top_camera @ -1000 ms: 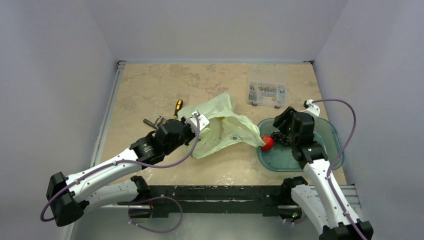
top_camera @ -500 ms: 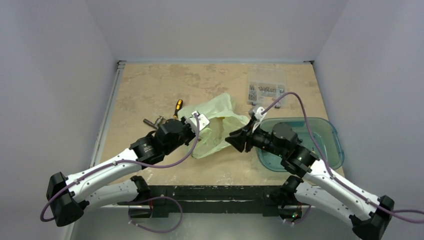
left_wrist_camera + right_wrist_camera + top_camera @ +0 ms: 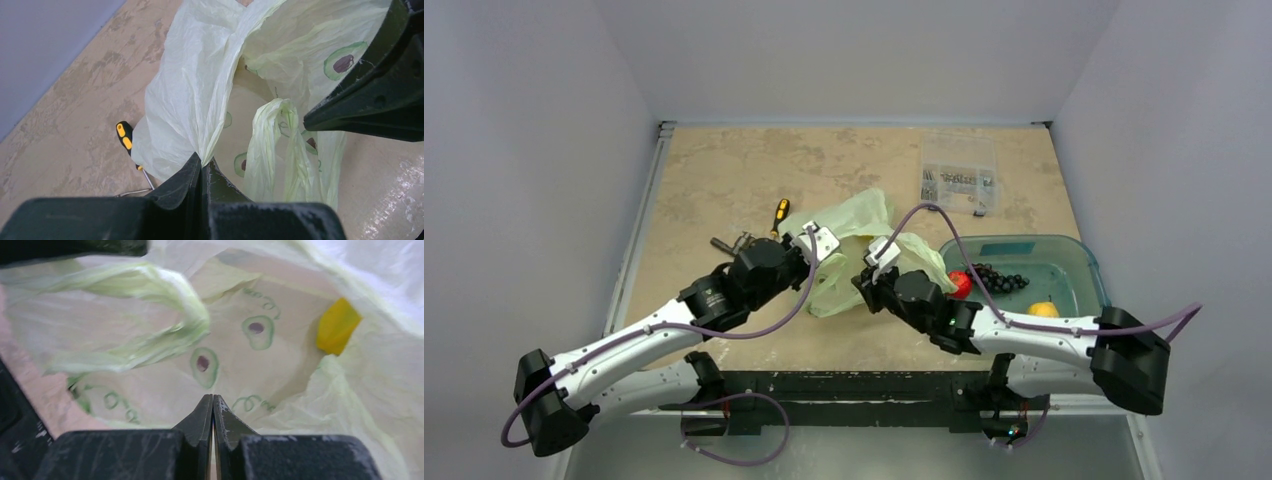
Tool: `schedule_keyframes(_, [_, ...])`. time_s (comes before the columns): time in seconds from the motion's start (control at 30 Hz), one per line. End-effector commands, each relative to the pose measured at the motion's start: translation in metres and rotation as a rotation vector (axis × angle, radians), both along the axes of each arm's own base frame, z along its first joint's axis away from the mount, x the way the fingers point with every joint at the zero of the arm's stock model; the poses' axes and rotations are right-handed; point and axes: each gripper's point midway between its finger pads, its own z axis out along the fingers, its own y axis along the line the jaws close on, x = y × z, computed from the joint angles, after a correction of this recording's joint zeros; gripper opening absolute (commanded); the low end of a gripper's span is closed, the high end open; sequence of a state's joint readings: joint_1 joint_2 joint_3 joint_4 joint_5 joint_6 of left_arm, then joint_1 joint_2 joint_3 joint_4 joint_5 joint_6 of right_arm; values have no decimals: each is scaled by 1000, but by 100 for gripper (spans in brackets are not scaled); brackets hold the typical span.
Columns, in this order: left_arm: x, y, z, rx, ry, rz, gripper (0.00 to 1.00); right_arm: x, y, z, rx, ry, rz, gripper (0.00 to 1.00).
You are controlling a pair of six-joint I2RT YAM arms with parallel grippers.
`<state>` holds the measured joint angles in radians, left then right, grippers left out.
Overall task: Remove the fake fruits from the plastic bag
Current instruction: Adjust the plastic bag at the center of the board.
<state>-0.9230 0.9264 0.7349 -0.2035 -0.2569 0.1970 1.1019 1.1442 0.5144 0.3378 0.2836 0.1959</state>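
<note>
Observed: left fingers (image 3: 181,184) pinch the plastic bag (image 3: 185,100) at its rim. The right fingers (image 3: 196,421), pressed together and empty, face the yellow banana piece (image 3: 338,325) inside. Risk: advancing unopened, they push it deeper.

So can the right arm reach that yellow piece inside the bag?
Probably yes. The left pincer holds the plastic bag open, and the right pincer points into its mouth with the yellow piece in plain view, nothing between. It is shut, though, so it must open first.
</note>
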Motion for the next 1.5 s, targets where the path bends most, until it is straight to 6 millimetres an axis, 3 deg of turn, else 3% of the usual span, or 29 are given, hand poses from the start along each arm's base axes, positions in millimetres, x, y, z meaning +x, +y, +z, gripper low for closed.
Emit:
schedule_keyframes(0.0, [0, -4, 33, -105, -54, -3, 0, 37, -1, 53, 146, -206, -170, 0])
schedule_keyframes(0.23, [-2, -13, 55, -209, -90, -33, 0, 48, 11, 47, 229, -258, -196, 0])
schedule_keyframes(0.37, [-4, -24, 73, -270, -33, -44, 0, 51, 26, 34, 187, -266, -159, 0])
schedule_keyframes(0.5, [-1, -30, 80, -270, -39, -63, 0, 53, 27, 29, 190, -263, -168, 0])
schedule_keyframes(0.67, [-8, -35, 89, -287, -52, -120, 0, 72, 29, 21, 152, -303, -249, 0])
schedule_keyframes(0.87, [-9, -29, 93, -320, -85, -115, 0, 97, 14, 6, 192, -257, -464, 0])
schedule_keyframes(0.97, [-9, -25, 94, -335, -103, -101, 0, 112, -1, -11, 180, -219, -580, 0])
schedule_keyframes(1.03, [-7, -18, 93, -341, -120, -72, 0, 119, -18, -28, 149, -178, -679, 0])
schedule_keyframes(1.23, [5, 17, 95, -324, -193, 92, 0, 113, -98, -92, 33, 54, -954, 0])
schedule_keyframes(1.3, [3, 21, 98, -331, -210, 92, 0, 110, -100, -92, 28, 69, -919, 0])
schedule_keyframes(1.47, [-2, 5, 86, -309, -146, 26, 0, 111, -54, -62, 6, -4, -596, 4])
